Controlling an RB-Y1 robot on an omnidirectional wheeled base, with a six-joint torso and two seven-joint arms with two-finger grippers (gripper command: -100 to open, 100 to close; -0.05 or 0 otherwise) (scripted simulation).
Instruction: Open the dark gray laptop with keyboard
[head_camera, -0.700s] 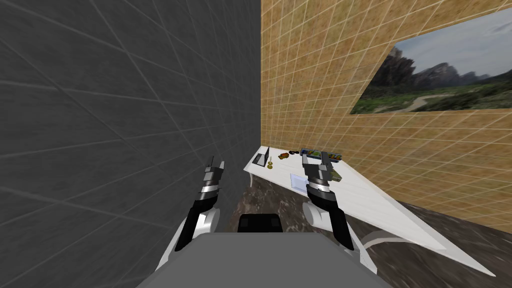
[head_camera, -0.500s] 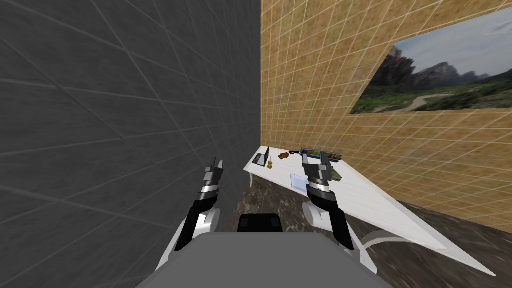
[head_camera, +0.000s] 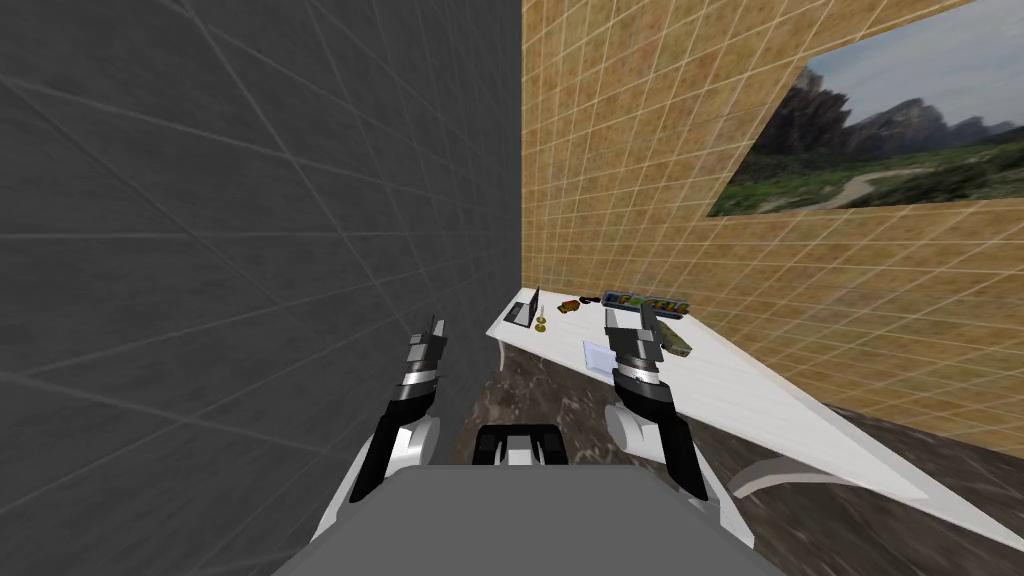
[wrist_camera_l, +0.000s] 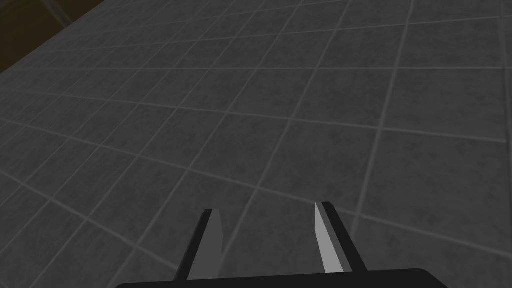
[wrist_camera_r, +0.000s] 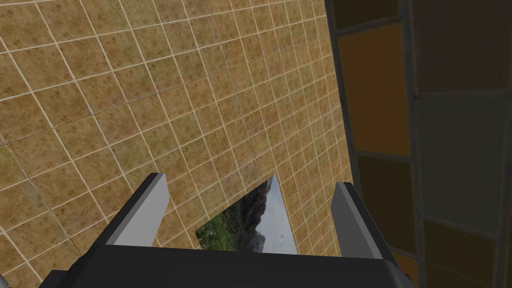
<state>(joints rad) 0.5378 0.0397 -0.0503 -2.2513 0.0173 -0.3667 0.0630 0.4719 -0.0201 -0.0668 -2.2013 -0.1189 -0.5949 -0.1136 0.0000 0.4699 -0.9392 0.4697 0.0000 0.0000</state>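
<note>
Tally by kind, mostly singles, two pairs.
One white table (head_camera: 780, 405); on it one dark laptop (head_camera: 522, 312), one small gold ornament (head_camera: 540, 322), one small orange-brown item (head_camera: 568, 306), one pale sheet (head_camera: 597, 355), two flat boxes: blue box (head_camera: 650, 303) and green-yellow box (head_camera: 675, 342). Two grippers: left gripper (head_camera: 434, 325), right gripper (head_camera: 628, 315). One landscape picture (head_camera: 880, 150) on the tiled wall.

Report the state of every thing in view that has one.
Laptop: lid raised, open, at the table's far end.
Left tool: open, empty.
Right tool: open, empty.
</note>
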